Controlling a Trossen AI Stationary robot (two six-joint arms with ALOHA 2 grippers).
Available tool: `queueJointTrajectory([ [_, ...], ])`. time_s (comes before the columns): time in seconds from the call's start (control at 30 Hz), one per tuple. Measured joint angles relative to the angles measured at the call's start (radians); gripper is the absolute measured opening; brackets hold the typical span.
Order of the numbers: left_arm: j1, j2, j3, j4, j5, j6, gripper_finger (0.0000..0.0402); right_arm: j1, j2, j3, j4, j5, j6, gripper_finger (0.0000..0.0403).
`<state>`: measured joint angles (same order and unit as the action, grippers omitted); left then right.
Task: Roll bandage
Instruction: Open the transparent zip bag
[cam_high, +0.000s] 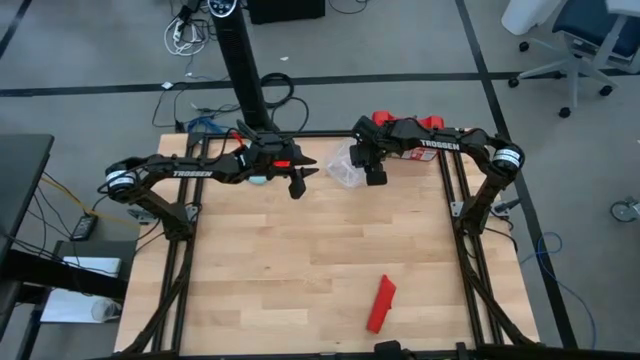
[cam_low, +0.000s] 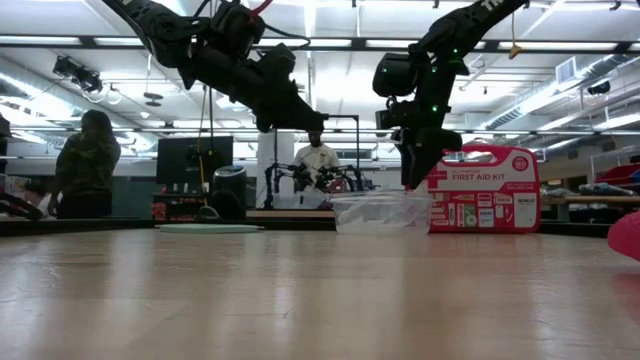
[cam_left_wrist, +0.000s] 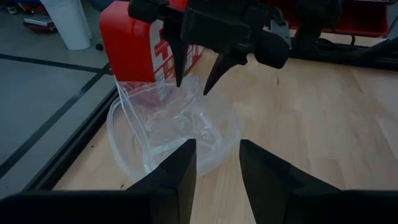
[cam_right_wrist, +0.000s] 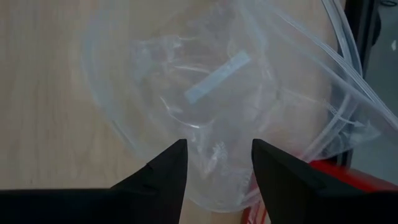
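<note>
**Both arms raised at the far edge**

I see my right gripper (cam_high: 374, 177) hanging released over the clear plastic bag (cam_high: 345, 168); my left gripper (cam_high: 300, 182) hovers released nearby. The bandage (cam_high: 381, 304) lies alone near the table's (cam_high: 280, 270) front edge, bare wood between.

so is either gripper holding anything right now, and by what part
Nothing is held. The right gripper hangs open above the clear plastic bag, the left gripper is open too, and the bandage lies alone on the table.
</note>
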<state>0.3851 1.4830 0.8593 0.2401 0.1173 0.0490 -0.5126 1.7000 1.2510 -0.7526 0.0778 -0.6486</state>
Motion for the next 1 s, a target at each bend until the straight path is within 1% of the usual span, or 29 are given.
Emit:
queueJointTrajectory([
  [0.23, 0.000, 0.000, 0.000, 0.000, 0.000, 0.000, 0.0127, 0.008, 0.001, -0.003, 0.002, -0.019, -0.001, 0.0177],
  [0.4, 0.000, 0.000, 0.000, 0.000, 0.000, 0.000, 0.0127, 0.001, 0.002, -0.046, 0.036, -0.028, 0.000, 0.0174],
  [0.53, 0.000, 0.000, 0.000, 0.000, 0.000, -0.001, 0.0127, 0.005, 0.002, -0.081, 0.063, 0.008, -0.002, 0.0174],
  [0.77, 0.000, 0.000, 0.000, 0.000, 0.000, -0.001, 0.0127, 0.005, 0.002, -0.084, 0.088, 0.004, -0.008, 0.0170],
  [1.0, 0.000, 0.000, 0.000, 0.000, 0.000, -0.001, 0.0127, 0.005, 0.002, -0.084, 0.086, -0.001, -0.020, 0.0157],
])
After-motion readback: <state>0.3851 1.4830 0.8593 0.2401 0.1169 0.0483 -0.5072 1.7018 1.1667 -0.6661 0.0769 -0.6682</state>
